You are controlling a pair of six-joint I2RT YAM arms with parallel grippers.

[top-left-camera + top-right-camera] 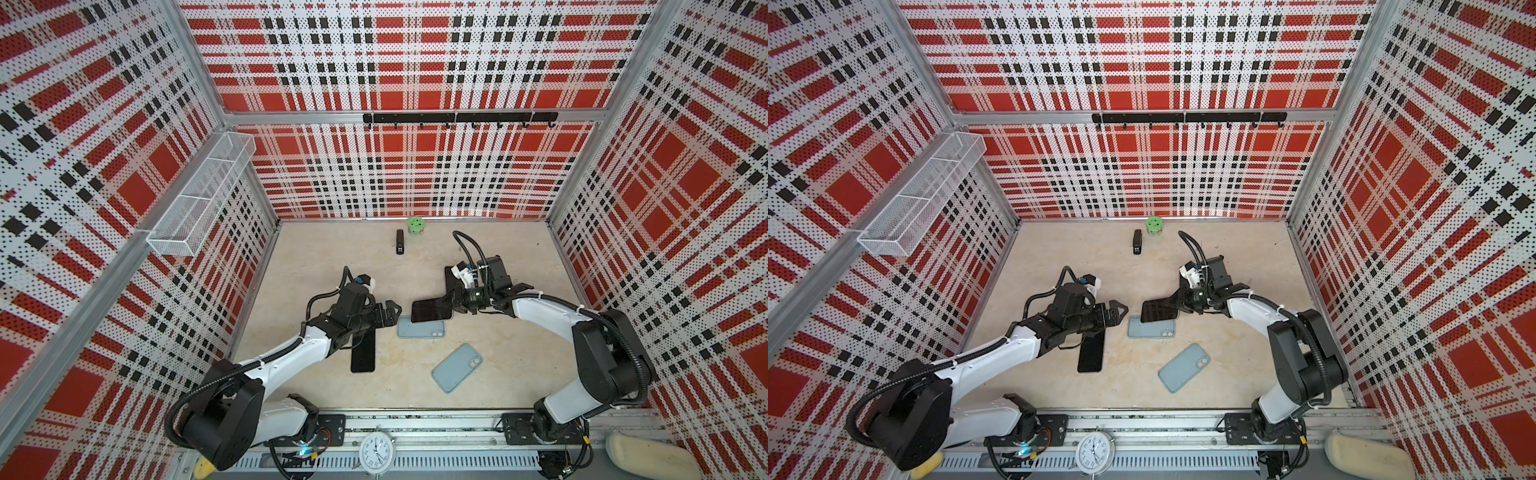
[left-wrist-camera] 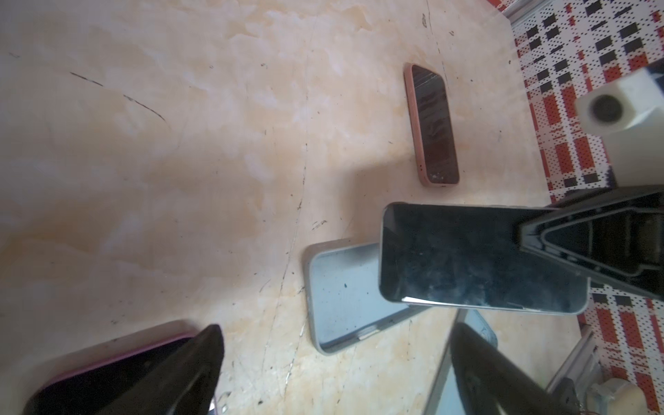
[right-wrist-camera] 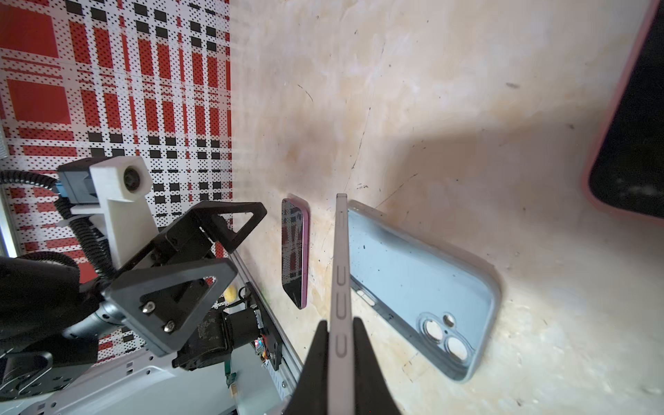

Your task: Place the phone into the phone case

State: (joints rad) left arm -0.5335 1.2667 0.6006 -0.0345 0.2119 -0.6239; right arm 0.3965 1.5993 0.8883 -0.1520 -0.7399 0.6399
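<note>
My right gripper (image 3: 340,323) is shut on one end of a phone (image 3: 341,269) with a dark screen (image 2: 467,258). It holds the phone (image 1: 428,309) tilted, just above a light-blue phone case (image 1: 419,330) that lies hollow side up on the table. In both top views the phone (image 1: 1156,311) overlaps the far edge of the case (image 1: 1150,328). My left gripper (image 1: 395,316) is open at the case's left end, a little above the table and holding nothing. In the left wrist view the case (image 2: 345,294) lies ahead of its spread fingers (image 2: 212,345).
A second light-blue case (image 1: 457,368) lies nearer the front. A dark phone with a pink rim (image 1: 363,353) lies under my left arm. Another dark phone in a pink case (image 2: 433,125) lies behind my right gripper. A stapler (image 1: 400,242) and a green tub (image 1: 414,226) stand at the back.
</note>
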